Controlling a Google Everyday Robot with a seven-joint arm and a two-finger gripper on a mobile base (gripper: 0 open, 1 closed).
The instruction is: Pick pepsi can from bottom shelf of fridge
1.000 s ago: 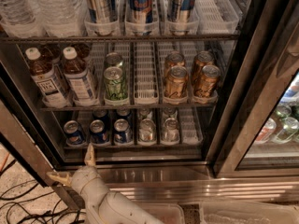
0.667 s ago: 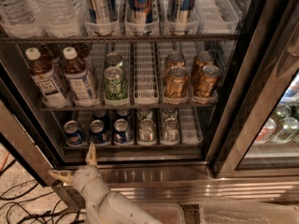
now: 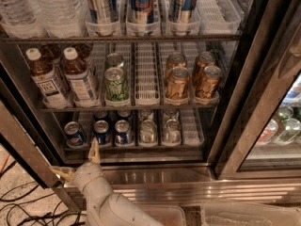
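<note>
The fridge (image 3: 263, 79) stands open in front of me. On its bottom shelf (image 3: 136, 147), three pepsi cans stand in the front row: left (image 3: 74, 133), middle (image 3: 101, 131) and right (image 3: 123, 132), with more behind them. Two plain silver cans (image 3: 148, 131) stand to their right. My gripper (image 3: 77, 161) is at the lower left, just below and in front of the shelf's edge, under the left and middle pepsi cans. It is open and empty: one finger (image 3: 94, 150) points up, the other (image 3: 61, 172) points left.
The middle rack holds tea bottles (image 3: 47, 81), green cans (image 3: 116, 84) and gold cans (image 3: 178, 82). Tall slim cans (image 3: 141, 4) and water bottles stand above. The glass door (image 3: 282, 121) is at the right. The stainless base (image 3: 164, 178) is below, and cables (image 3: 19, 206) lie on the floor at the left.
The gripper has edged slightly up and to the right towards the shelf's front edge. The cans have not moved.
</note>
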